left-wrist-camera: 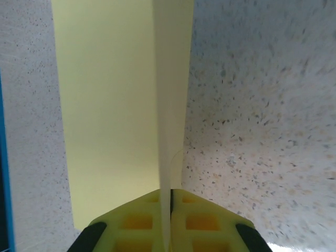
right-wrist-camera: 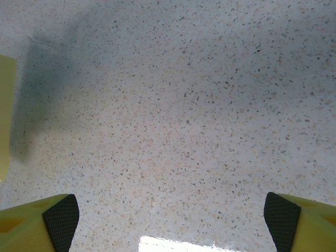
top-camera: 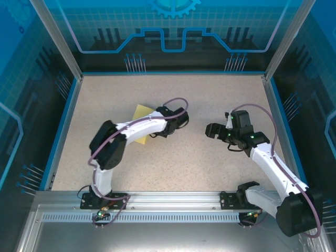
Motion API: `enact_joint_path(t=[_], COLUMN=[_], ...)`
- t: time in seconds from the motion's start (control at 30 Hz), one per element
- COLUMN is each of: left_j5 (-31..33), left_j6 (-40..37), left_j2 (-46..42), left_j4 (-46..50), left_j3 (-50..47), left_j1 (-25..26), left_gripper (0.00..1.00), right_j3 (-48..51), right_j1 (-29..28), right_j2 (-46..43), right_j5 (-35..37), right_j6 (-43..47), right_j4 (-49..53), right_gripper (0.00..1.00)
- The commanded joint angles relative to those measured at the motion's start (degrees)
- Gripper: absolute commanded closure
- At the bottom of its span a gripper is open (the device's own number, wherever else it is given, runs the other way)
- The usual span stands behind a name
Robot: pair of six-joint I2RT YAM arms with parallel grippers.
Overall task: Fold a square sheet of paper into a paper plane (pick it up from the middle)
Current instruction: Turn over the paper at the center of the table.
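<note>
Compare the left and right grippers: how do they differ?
The left gripper is shut, pinching a raised fold of the square sheet of paper; the right gripper is open and empty. The left gripper sits at the sheet; the right gripper hangs over the table beside it. Both have yellow fingers.

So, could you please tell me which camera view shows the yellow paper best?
The left wrist view: the paper lies close, its raised fold pinched in the shut left gripper. The top view shows a corner beside the left arm; the right wrist view catches a sliver at its left edge.
</note>
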State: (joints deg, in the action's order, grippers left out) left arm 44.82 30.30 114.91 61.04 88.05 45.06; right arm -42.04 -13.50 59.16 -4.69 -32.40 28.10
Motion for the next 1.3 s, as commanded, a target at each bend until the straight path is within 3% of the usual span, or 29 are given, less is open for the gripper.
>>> enact_joint_path(t=[0.0,0.3,0.63,0.87,1.13,1.27], left_j5=[4.0,-10.3,-26.2,-38.8,-54.1,-56.9], left_j6=[1.8,0.8,0.2,0.6,0.5,2.2], left_j2=[4.0,6.9,3.9,1.6,-8.8,-14.9], left_j4=[2.5,-7.6,-17.2,-23.0,-29.2,-31.8], left_j3=[2.7,1.7,-1.3,-3.2,-3.6,-5.3], left_j1=[1.8,3.5,3.6,1.6,1.0,0.1], left_gripper=[0.96,0.91,0.65,0.57,0.35,0.26], right_j3=[0.1,-0.3,-0.4,-0.2,-0.2,0.0], right_j1=[1.2,1.4,1.4,1.4,1.4,1.4], right_j2=[0.2,1.1,1.8,1.9,1.9,2.2], right_j5=[1.3,1.8,1.6,1.0,0.4,-0.9], right_j6=[-0.4,-0.6,-1.1,-1.5,-1.8,-2.0], right_j4=[2.3,2.9,2.9,2.7,2.4,1.5], right_gripper=[0.05,0.05,0.05,0.05,0.05,0.05])
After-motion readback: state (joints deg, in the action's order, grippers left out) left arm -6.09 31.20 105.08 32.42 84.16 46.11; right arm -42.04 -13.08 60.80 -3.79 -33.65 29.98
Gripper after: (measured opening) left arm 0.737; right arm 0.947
